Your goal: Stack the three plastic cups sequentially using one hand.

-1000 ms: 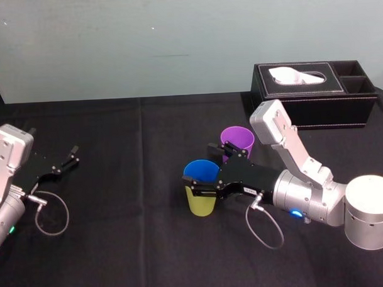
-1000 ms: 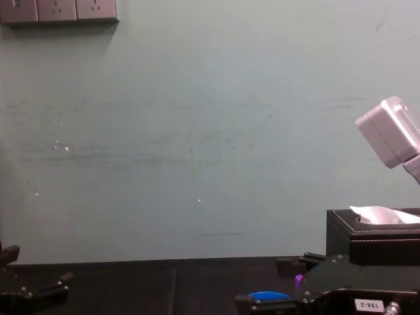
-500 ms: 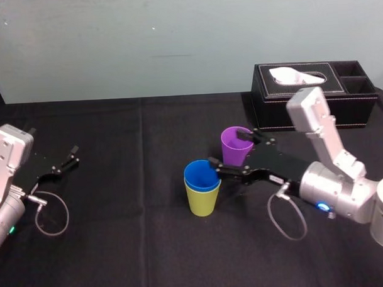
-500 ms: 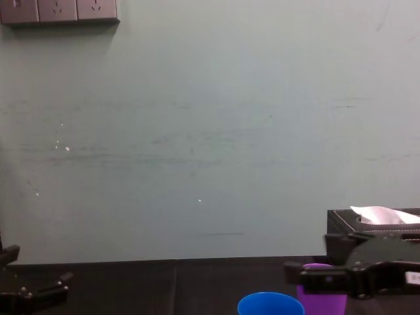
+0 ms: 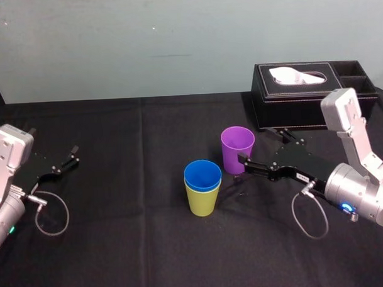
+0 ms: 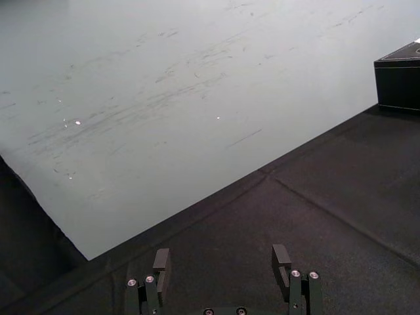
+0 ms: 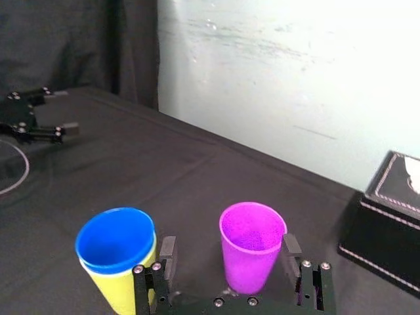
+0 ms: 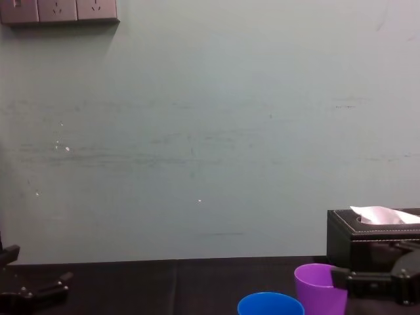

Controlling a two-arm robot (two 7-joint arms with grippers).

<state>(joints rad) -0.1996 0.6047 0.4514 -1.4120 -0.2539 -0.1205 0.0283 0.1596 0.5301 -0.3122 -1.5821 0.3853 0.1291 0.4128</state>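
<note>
Two cups nested, a third standing alone on the black table (image 5: 151, 245).
The blue cup (image 5: 202, 175) sits inside the yellow-green cup (image 5: 202, 202) near the middle of the table. The purple cup (image 5: 237, 148) stands upright just beside them, on the side of the one black tissue box (image 5: 316, 104). Of the two grippers, the right gripper (image 5: 262, 146) sits low beside the purple cup, fingers spread wide, holding nothing. The left gripper (image 5: 71, 155) rests well apart at the table's left, fingers also spread and empty.
</note>
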